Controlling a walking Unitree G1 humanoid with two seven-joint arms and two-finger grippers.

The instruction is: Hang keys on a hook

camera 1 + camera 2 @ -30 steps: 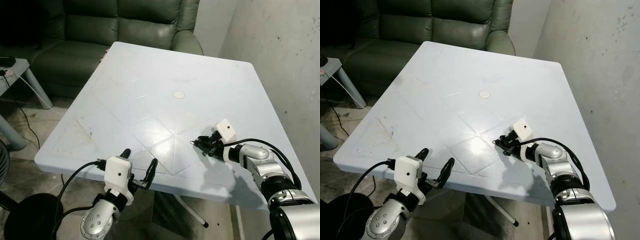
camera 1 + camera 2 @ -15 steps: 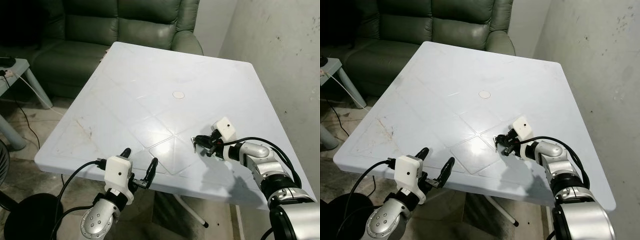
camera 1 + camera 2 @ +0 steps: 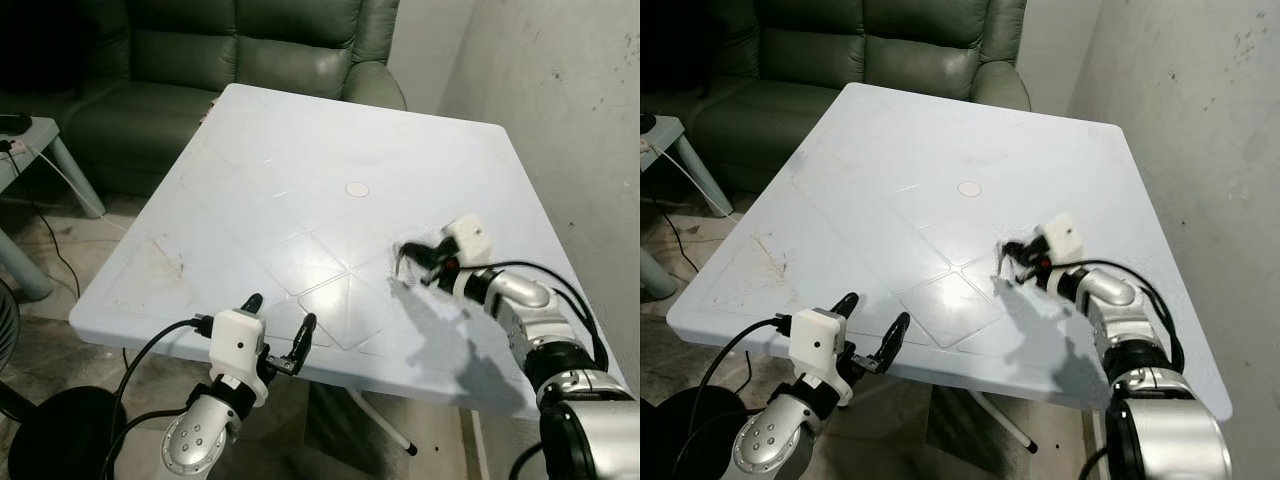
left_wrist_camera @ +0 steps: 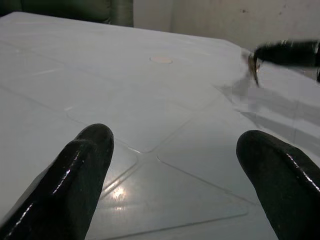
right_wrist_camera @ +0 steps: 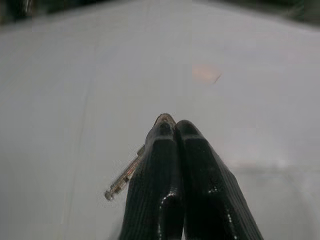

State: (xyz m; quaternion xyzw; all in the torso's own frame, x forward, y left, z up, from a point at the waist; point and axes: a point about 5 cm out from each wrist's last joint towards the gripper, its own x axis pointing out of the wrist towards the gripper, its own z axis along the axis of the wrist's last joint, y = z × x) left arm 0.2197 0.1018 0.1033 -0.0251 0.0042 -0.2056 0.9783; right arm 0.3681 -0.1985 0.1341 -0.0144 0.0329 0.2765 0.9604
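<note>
I see two silver jointed arms | white camera box on each wrist | left gripper (image 3: 278, 332): two long glossy black fingers | right gripper (image 3: 412, 258): same black fingers | black cables loop along both forearms.

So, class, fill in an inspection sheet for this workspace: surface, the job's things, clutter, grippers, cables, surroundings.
Surface: white table, scuffed, with a small round cap at its middle.
Job's things: key hanging from the right gripper's fingers; no hook seen.
Clutter: nothing seen.
Grippers: right gripper shut on the key, above the table; left gripper open at the table's near edge.
Cables: black cables along both arms; a cable on the floor.
Surroundings: green sofa, grey wall, small side table.
</note>
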